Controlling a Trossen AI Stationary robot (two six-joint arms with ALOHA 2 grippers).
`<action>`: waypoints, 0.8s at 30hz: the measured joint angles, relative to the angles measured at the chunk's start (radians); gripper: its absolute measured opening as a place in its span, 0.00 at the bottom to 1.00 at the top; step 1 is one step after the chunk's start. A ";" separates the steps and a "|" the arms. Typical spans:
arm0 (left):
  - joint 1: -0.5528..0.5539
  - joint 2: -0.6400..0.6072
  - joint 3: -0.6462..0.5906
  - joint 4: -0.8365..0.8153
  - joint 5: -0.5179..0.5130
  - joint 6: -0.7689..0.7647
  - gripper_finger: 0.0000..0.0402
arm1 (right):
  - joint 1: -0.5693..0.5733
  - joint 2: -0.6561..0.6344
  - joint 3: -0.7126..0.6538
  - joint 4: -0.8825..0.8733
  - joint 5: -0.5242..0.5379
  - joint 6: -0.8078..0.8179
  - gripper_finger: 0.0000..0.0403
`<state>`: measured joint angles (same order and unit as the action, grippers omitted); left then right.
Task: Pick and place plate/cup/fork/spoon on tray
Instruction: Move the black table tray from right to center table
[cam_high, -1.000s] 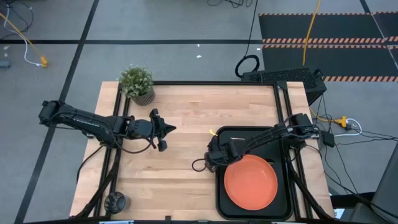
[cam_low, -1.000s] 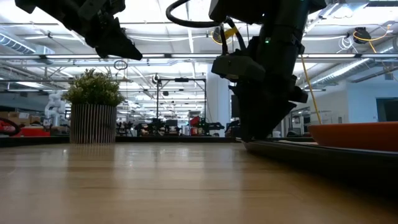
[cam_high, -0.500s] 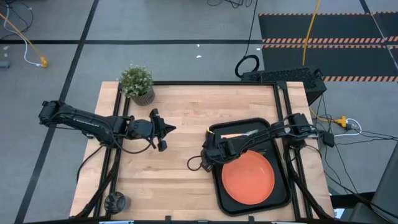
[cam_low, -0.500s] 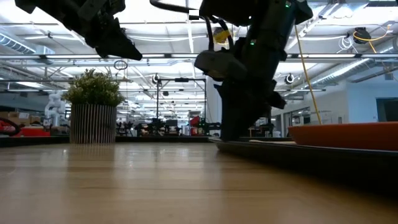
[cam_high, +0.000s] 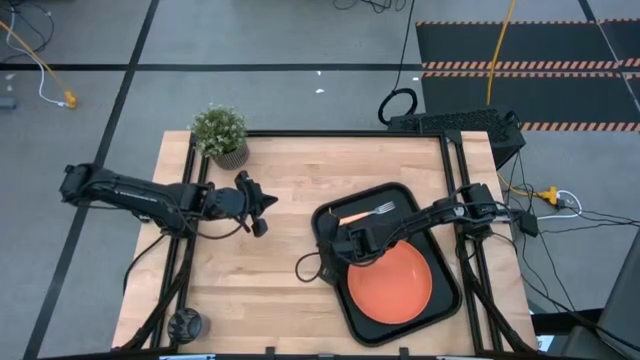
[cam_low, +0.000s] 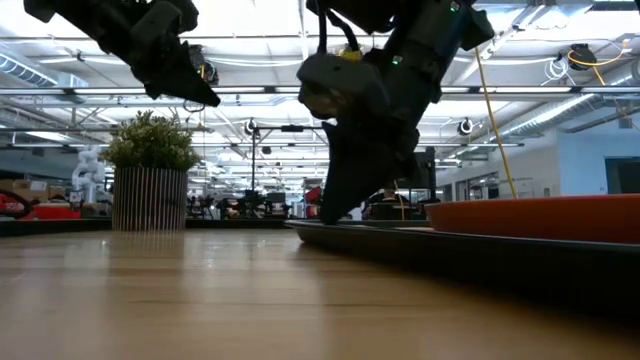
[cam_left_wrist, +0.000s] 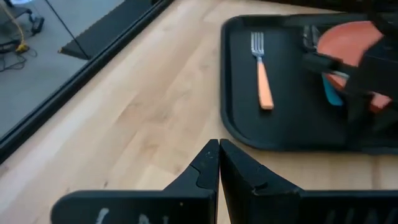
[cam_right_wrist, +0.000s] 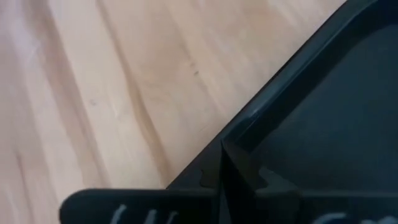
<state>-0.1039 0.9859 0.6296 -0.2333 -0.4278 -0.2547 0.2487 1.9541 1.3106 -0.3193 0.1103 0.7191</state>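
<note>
1. high view: the tray (cam_high: 330, 222) lies skewed on the worktop (cam_high: 290, 170), holding the plate (cam_high: 389, 284) and, at its far end, the fork (cam_high: 362, 213). the right gripper (cam_high: 340, 247) sits at the tray's left rim, jaws closed on that rim.
2. low view: the right gripper meets the tray's edge; the plate shows behind.
3. left wrist view: the left gripper (cam_left_wrist: 219, 163), jaws closed and empty, faces the tray; the fork's long axis runs along the tray. a blue piece, likely the spoon (cam_left_wrist: 331, 92), lies beside the plate. no cup in sight.
4. right wrist view: closed jaws pinch the rim.
</note>
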 joint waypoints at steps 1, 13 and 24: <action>0.004 -0.010 0.000 0.004 0.000 -0.005 0.04 | 0.001 0.000 0.000 0.000 -0.010 -0.005 0.01; 0.005 -0.072 0.000 -0.027 0.000 -0.017 0.04 | 0.008 0.056 0.005 0.074 -0.101 -0.059 0.00; 0.005 -0.072 0.000 -0.035 0.000 -0.013 0.04 | 0.016 0.091 0.038 0.072 -0.063 -0.199 0.00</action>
<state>-0.0986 0.9138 0.6297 -0.2684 -0.4274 -0.2681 0.2649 2.0449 1.3489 -0.2469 0.0475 0.5197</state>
